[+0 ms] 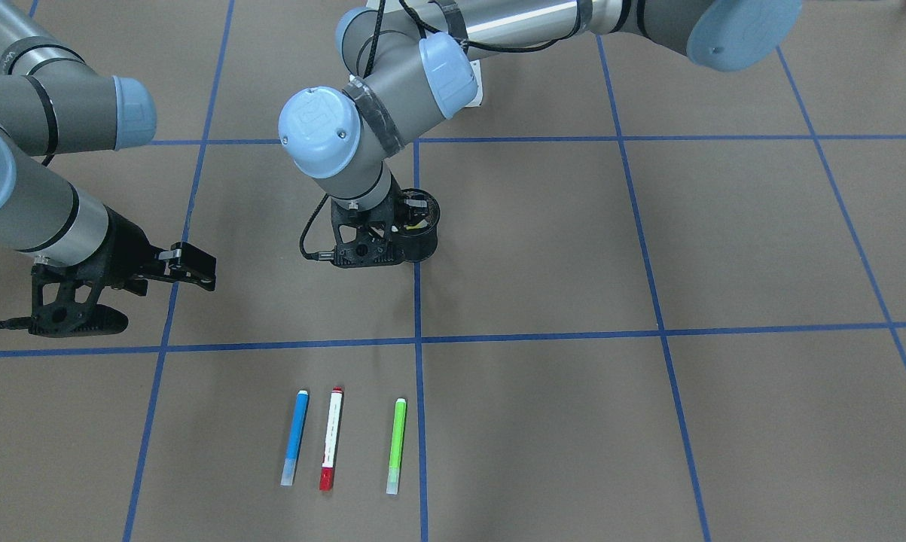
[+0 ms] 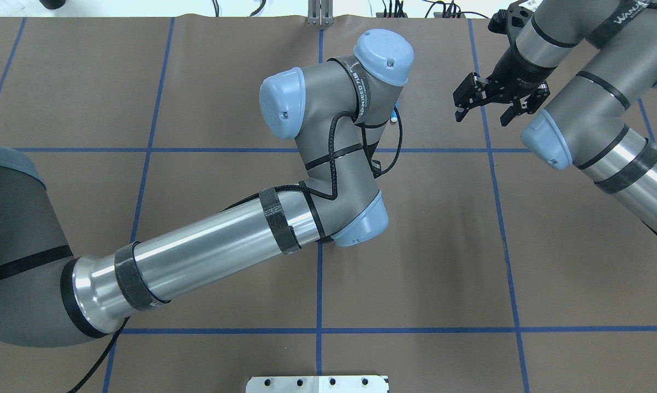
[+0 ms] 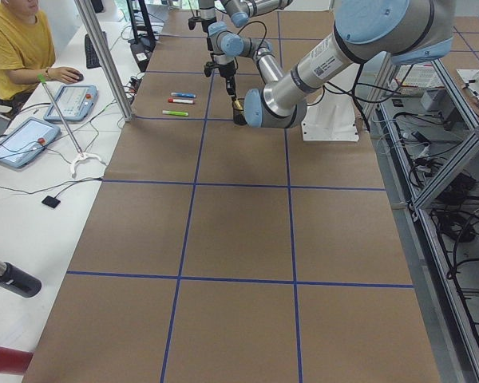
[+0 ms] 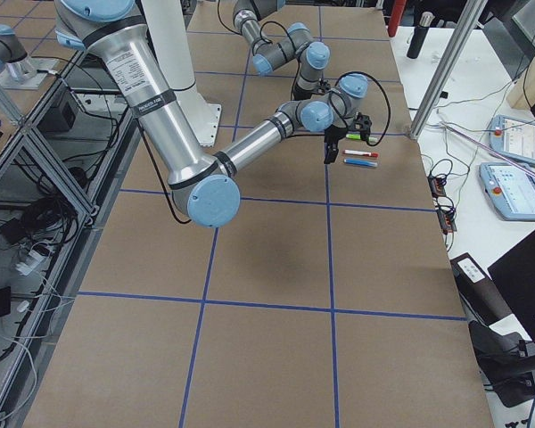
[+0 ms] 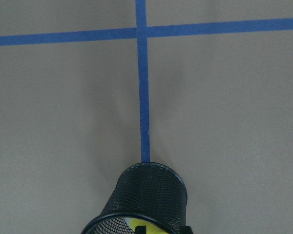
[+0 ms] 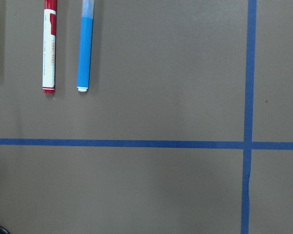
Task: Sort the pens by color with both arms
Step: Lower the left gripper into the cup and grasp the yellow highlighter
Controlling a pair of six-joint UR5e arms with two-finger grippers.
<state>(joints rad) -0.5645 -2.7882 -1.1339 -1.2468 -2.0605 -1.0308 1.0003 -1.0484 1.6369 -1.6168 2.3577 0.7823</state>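
Looking steeply down across the counter (image 1: 648, 241), the front-facing view gives what the overhead one hides under the left arm (image 2: 208, 240): the black mesh cup (image 1: 425, 229) upright on a blue tape line (image 1: 416, 316), the left gripper (image 1: 400, 226) held at its mouth, and three slim round-barrelled pens lying parallel and apart at the cup's 6 o'clock. The blue pen (image 1: 295, 436) has pale ends; at its 3 o'clock lies the white-barrelled pen (image 1: 331, 439) with a glossy red cap, and further toward 3 o'clock the green pen (image 1: 397, 446). The left wrist camera looks past the cup's perforated wall and rim to the rounded end of the yellow pen (image 5: 147, 227) inside; whether the left gripper is clamped on it I cannot tell. The overhead view best shows the right gripper (image 2: 484, 113), empty, jaws spread wide above the counter's matte brown surface; in the front-facing view it is at the pens' 10 o'clock.
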